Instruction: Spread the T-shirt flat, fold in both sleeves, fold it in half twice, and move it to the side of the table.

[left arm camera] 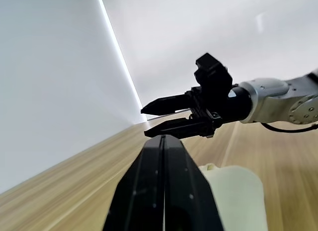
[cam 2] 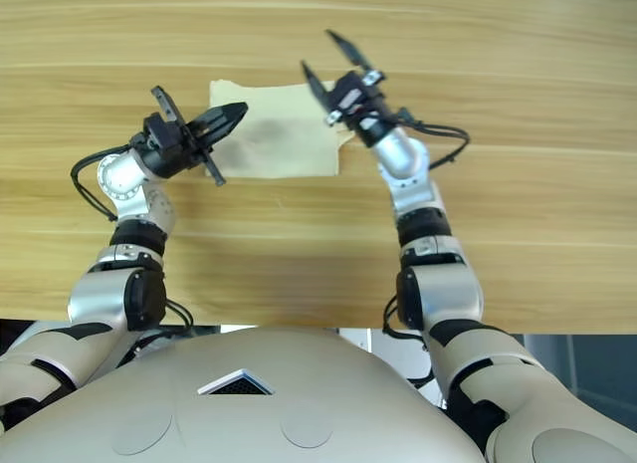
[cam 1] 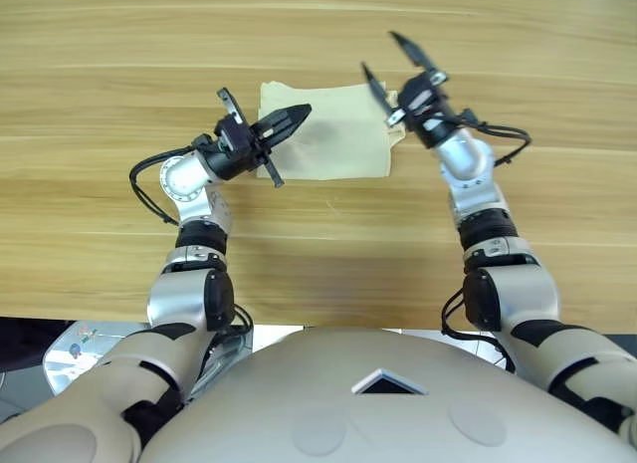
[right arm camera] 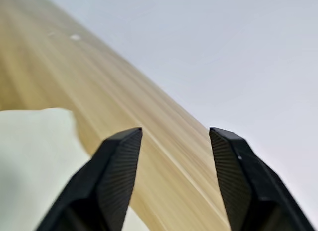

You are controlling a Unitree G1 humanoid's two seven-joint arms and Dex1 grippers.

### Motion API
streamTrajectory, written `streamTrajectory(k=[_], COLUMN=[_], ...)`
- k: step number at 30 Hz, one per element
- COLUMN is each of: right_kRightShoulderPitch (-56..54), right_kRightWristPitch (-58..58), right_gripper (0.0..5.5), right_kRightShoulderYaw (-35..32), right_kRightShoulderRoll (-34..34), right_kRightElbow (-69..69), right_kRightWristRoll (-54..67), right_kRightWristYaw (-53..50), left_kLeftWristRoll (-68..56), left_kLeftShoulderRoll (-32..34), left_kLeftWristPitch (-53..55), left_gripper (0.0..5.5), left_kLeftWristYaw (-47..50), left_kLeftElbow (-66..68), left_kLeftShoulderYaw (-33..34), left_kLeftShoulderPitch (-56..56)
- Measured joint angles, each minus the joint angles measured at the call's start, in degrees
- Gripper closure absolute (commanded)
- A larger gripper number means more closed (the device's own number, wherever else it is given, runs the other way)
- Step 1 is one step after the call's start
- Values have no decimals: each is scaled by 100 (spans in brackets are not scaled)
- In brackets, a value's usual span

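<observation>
A pale cream T-shirt (cam 1: 333, 139), folded into a small rectangle, lies flat on the light wood-grain tabletop (cam 1: 109, 55), at its middle and between the two arms. The left gripper (cam 1: 299, 115) hangs over the shirt's left edge, its black fingers closed together with no cloth in them. The right gripper (cam 1: 378, 51) is raised above the shirt's far right corner, its fingers spread wide apart and empty. A plain white wall (left arm camera: 49, 67) rises behind the tabletop.
</observation>
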Motion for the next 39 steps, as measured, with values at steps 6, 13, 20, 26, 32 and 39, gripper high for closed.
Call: streamTrajectory(k=[6,13,20,26,32,39], right_kRightShoulderPitch=[-289,-729,-1020,-991,-1238,-1425], right_kRightWristPitch=[425,1060,1386,1906,3278,4327], right_gripper=[466,547,547,547,547,547], right_kRightShoulderYaw=[1352,2510,2790,1507,-655,-2476], right_kRightShoulderRoll=[156,259,369,665,867,584], right_kRightElbow=[285,1153,1849,2361,2570,2612], right_kRightWristRoll=[-1520,-2359,-2154,-259,2300,3927], right_kRightWristYaw=[-1327,-2266,-2663,-1150,724,525], left_kLeftWristRoll=[2705,6018,6633,6622,6559,6356], left_kLeftShoulderRoll=[773,1815,2075,2269,2345,2522], left_kLeftWristPitch=[-720,232,958,1328,1504,1560], left_gripper=[550,550,550,550,550,550], left_kLeftWristYaw=[2761,6424,7494,7439,7440,7457], left_kLeftElbow=[312,-259,-481,-896,-1018,-1221], left_kLeftShoulderYaw=[-834,-2474,-3512,-4005,-4260,-4333], left_kLeftShoulderPitch=[11,-386,-599,-594,-608,-477])
